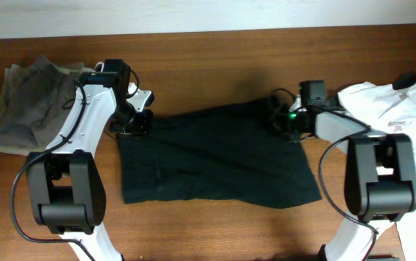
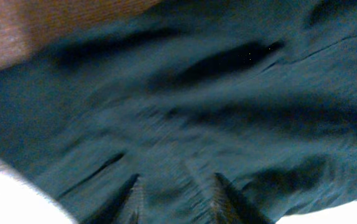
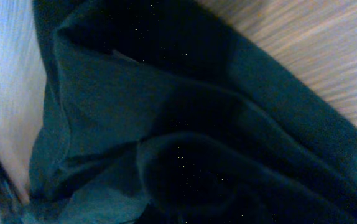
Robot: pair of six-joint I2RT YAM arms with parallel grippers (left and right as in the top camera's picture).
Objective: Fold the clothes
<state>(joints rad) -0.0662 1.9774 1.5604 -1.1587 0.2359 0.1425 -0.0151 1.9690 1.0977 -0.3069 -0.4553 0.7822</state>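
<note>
Across the table (image 1: 215, 65) middle, the black shorts (image 1: 215, 156) are lying flat, long axis running left to right. The left gripper (image 1: 135, 122) is hovering at one upper corner, fingers apart; the right gripper (image 1: 284, 119) is sitting closed at the other.

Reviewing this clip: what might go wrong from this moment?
1. The left pincer hovers partly open above the black shorts while the right pincer is shut at the opposite corner; a one-sided lift would likely skew the fold.
2. The white shirt lies right beside the right arm and may get dragged.
</note>
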